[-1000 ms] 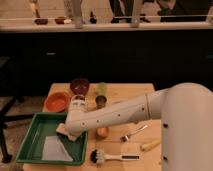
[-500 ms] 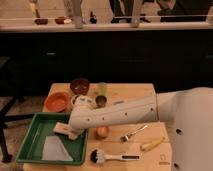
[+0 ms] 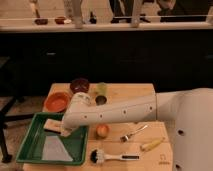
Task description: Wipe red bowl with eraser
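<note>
The arm (image 3: 120, 111) reached across the table (image 3: 131, 94) from 3 o'clock toward 9 o'clock. Its gripper (image 3: 63, 129) hung over the far part of the green tray (image 3: 28, 139), which sat at the table's 8 o'clock corner. The gripper was clenched on the eraser (image 3: 51, 125), a tan block sticking out from it toward 9 o'clock, above the tray floor. A blue-grey sheet (image 3: 55, 148) lay flat in the tray, at 6 o'clock from the eraser.

The red bowl (image 3: 57, 101) stood on the table just beyond the tray's far rim, at 12 o'clock from the eraser and apart from it. A maroon bowl (image 3: 80, 85) stood at 1 o'clock from the red bowl, with a green cup (image 3: 102, 89) beside it at 3 o'clock. Nearer the front lay an orange fruit (image 3: 102, 131), a fork (image 3: 133, 133) and a brush (image 3: 113, 157).
</note>
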`<state>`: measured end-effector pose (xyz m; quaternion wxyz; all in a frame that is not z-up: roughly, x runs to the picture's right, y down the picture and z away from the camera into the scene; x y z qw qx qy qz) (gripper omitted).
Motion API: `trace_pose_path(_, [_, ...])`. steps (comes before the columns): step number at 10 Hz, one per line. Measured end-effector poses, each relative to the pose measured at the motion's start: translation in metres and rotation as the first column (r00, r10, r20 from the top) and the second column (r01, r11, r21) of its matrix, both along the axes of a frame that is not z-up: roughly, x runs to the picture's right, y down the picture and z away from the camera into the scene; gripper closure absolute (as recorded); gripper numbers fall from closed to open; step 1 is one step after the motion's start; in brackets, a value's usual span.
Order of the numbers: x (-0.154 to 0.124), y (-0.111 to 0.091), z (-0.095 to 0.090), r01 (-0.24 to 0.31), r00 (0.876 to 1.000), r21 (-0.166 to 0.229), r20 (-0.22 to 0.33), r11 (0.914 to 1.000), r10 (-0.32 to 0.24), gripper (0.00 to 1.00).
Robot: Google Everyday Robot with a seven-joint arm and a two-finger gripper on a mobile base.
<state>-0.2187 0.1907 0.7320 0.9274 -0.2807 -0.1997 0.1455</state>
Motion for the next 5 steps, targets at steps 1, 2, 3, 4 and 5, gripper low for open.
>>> trace_pose_path(1, [-0.011,-0.004,-0.004,0.006,1.0,0.011,0.023,0.9999,-0.006,1.0])
trace_pose_path(2, [-0.018,-0.009,-0.005,0.015,0.999,0.021,0.041,0.9997,-0.015,1.0])
trace_pose_path(3, [-0.026,-0.012,-0.005,0.036,0.997,0.028,0.062,0.9989,-0.038,1.0])
trace_pose_path(4, [-0.035,-0.015,-0.006,0.059,0.995,0.036,0.078,0.9976,-0.062,1.0])
trace_pose_path(5, [-0.045,-0.016,-0.007,0.083,0.992,0.042,0.093,0.9957,-0.086,1.0])
